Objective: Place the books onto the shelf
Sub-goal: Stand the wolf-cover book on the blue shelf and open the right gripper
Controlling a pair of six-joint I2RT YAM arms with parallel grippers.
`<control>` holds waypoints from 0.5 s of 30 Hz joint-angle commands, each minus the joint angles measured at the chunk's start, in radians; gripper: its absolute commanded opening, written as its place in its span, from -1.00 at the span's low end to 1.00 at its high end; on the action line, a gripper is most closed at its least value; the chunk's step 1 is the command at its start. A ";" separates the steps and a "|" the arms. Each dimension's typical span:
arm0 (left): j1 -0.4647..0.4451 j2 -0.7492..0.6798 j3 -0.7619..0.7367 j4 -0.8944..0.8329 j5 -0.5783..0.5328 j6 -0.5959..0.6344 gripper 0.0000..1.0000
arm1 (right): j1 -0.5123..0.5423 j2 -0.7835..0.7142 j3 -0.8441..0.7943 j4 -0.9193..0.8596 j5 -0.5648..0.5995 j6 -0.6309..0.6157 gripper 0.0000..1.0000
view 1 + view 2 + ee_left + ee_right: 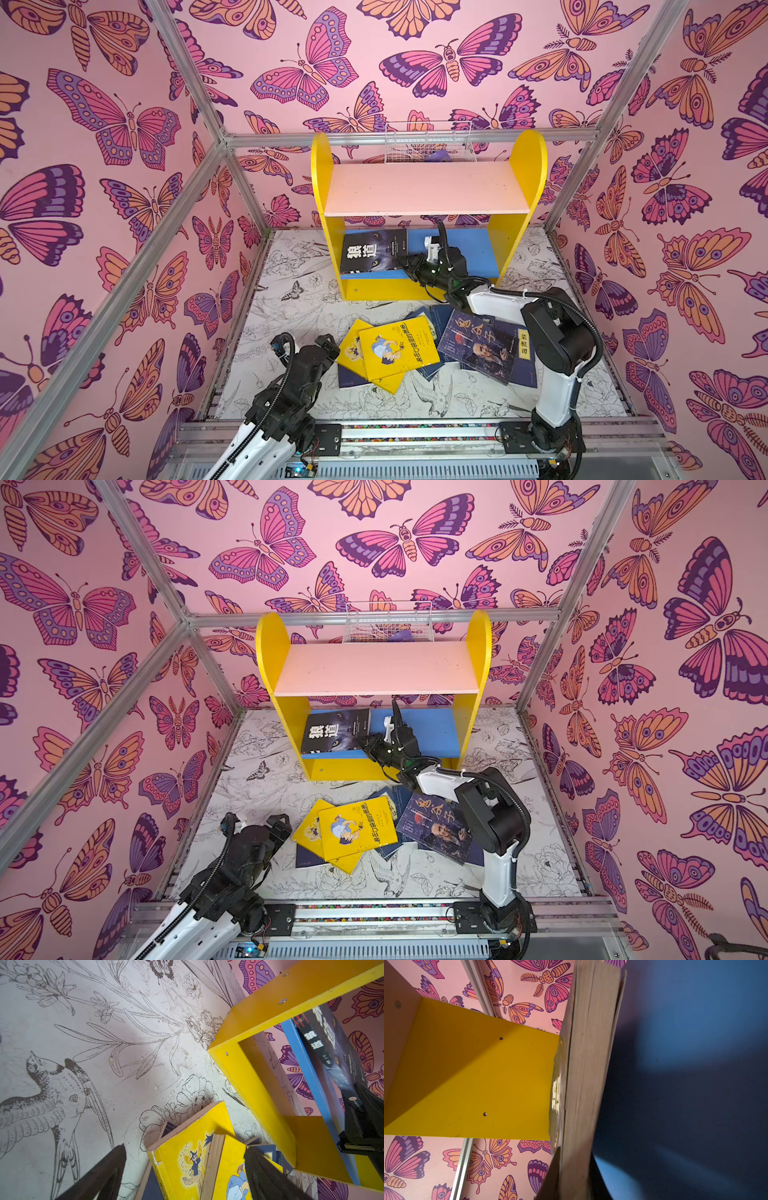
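Right, the right gripper (405, 266) is reaching into the shelf (428, 189), its jaws nearly shut and clamped on the right-hand edge of the wolf book (372, 250). That book sits on the blue board (469, 249), up at the board's left end beside the yellow side panel, cover tilted toward the front in both top views. In the right wrist view the book's page edge (585, 1088) runs straight out from between the fingers, one dark fingertip (552, 1176) pressed on the cover side, the other side lost in blur. From the left wrist view the right gripper shows as a black clamp on the book's lower corner (353, 1103).

Over on the left, the left gripper (307, 347) hovers low over the mat (299, 299) with jaws spread wide and nothing between them. It sits just beside the left corner of the pile, not touching it as far as the top views show. In its own wrist view the two dark fingers (104, 1174) frame the yellow books (187, 1159), one finger over bare mat, the other in front of the upper yellow cover.

The pile lies at the mat's middle, toward the front edge: two yellow books (395, 351) overlapping, the portrait book (482, 345) to their right under the right arm, navy books (528, 361) poking out beneath. The pink board (428, 187) carries no book.
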 commanded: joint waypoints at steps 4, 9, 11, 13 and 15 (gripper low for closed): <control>-0.001 0.010 -0.013 -0.001 0.004 0.006 0.82 | 0.020 -0.003 0.092 -0.170 0.030 -0.102 -0.46; -0.001 0.019 -0.014 0.009 0.007 0.001 0.82 | 0.057 -0.033 0.218 -0.544 0.116 -0.284 0.26; -0.001 0.022 -0.016 0.014 0.007 -0.001 0.82 | 0.072 -0.024 0.287 -0.694 0.171 -0.348 0.44; -0.001 0.026 -0.014 0.020 0.010 -0.005 0.82 | 0.084 -0.009 0.363 -0.841 0.229 -0.408 0.60; -0.001 0.029 -0.015 0.022 0.015 -0.005 0.83 | 0.090 0.007 0.411 -0.920 0.283 -0.445 0.67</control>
